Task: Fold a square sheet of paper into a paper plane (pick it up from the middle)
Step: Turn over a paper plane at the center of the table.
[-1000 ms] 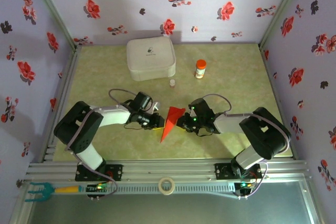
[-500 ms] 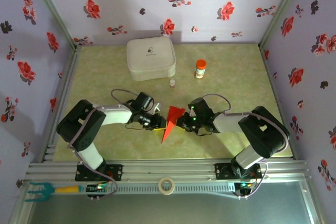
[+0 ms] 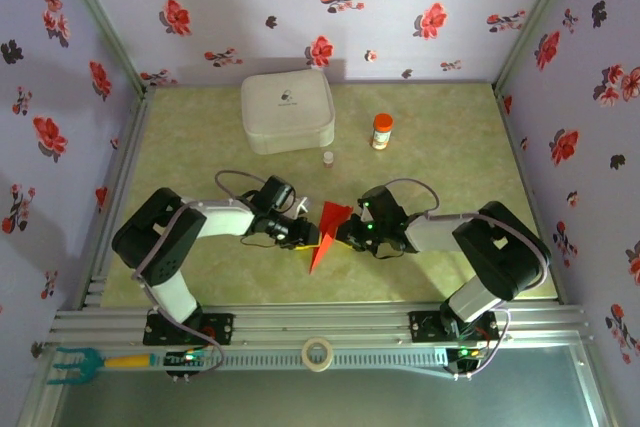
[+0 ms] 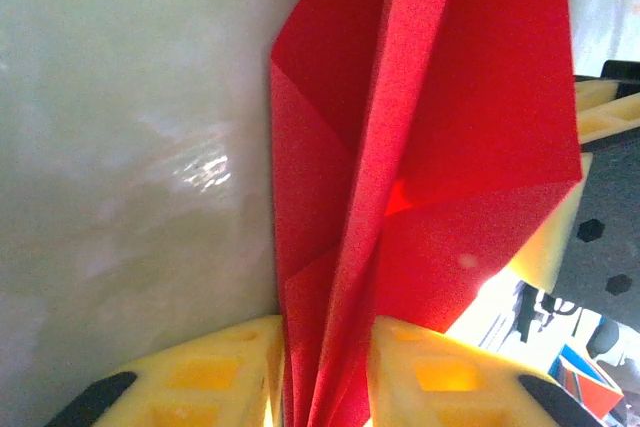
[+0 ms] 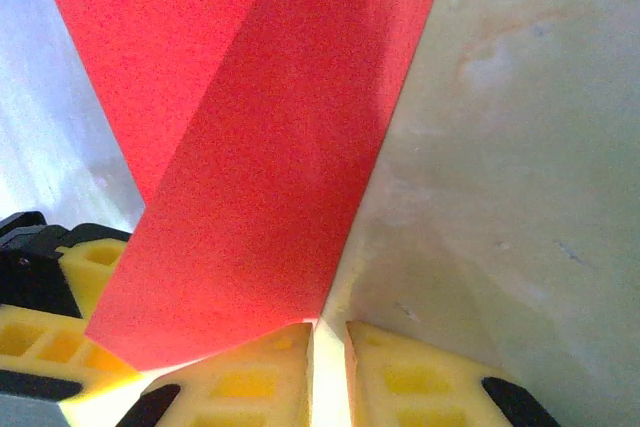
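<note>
Left gripper [image 4: 325,357] is part open around the paper plane [image 4: 440,147]. In its wrist view the red layers run down between the two yellow fingers [image 4: 215,377] at bottom centre, with the centre ridge rising toward the top of frame. Right gripper [image 5: 330,352] has its fingers nearly together, a thin bright slit between them at bottom centre. The red flap's lower corner reaches the mouth of that slit, but whether it's nipped can't be told. In the top view the plane sits centre frame between the two grippers, broad end up and point down-left toward the rail [image 3: 300,327]; each gripper meets it from its own side. Judgement: folding looks mostly done, since the dart shape and ridge are there. The step in hand is likely setting or spreading a wing about the ridge. The next move needs one side to anchor the keel while the other works the flap along the crease. The paper is thin, so an off-axis pull could tear it or undo the crease. Table [image 3: 470,167] is mottled yellow-green in the top view and glossy in the wrist views. In the upper part of the top view are a white case [image 3: 287,110], an orange-capped bottle [image 3: 381,131] to its right, and a small vial [image 3: 328,158] below and between them, all well apart from the plane. Walls [image 3: 450,7] are lilac with red and dark flowers. On the bottom edge, a tape roll [image 3: 318,353] sits at centre and a teal-headed tool [image 3: 85,362] at lower left.
</note>
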{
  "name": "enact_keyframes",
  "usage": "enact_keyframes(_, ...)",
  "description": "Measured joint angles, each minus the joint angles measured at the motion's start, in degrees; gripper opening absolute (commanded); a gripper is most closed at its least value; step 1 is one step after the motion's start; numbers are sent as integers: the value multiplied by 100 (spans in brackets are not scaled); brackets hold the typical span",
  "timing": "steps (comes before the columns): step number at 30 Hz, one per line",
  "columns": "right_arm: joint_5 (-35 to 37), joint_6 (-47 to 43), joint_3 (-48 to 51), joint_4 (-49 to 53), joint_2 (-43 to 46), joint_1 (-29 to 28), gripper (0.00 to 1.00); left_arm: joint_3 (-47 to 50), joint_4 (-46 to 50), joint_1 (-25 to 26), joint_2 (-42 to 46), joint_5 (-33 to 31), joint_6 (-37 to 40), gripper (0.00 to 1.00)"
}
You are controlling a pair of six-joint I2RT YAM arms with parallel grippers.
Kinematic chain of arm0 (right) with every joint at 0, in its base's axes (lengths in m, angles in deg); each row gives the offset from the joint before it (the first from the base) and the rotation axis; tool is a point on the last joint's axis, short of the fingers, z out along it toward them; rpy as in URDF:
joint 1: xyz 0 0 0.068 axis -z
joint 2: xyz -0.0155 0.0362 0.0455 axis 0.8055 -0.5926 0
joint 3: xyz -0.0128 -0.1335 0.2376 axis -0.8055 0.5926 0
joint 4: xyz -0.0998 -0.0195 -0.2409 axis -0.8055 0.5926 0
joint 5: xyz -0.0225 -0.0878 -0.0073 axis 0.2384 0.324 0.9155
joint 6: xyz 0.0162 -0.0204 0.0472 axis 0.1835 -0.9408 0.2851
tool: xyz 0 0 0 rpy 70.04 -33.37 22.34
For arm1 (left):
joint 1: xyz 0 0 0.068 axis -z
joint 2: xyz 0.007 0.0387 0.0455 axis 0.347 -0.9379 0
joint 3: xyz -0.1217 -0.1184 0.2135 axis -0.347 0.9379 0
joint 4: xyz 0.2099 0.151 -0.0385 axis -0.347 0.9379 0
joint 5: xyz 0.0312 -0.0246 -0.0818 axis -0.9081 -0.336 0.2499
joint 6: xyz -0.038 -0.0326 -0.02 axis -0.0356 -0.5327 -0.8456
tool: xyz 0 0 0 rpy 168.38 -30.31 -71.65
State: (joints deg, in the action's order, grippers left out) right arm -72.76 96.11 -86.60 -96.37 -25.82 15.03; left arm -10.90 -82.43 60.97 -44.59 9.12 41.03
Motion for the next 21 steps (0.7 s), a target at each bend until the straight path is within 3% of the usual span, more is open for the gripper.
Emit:
enact_keyframes(17,-20,24,0,-24,-15,0,16,4,-608,184,-188,297,-190,24)
enact_keyframes(21,-20,37,0,-42,-15,0,16,7,-695,184,-221,326,-247,18)
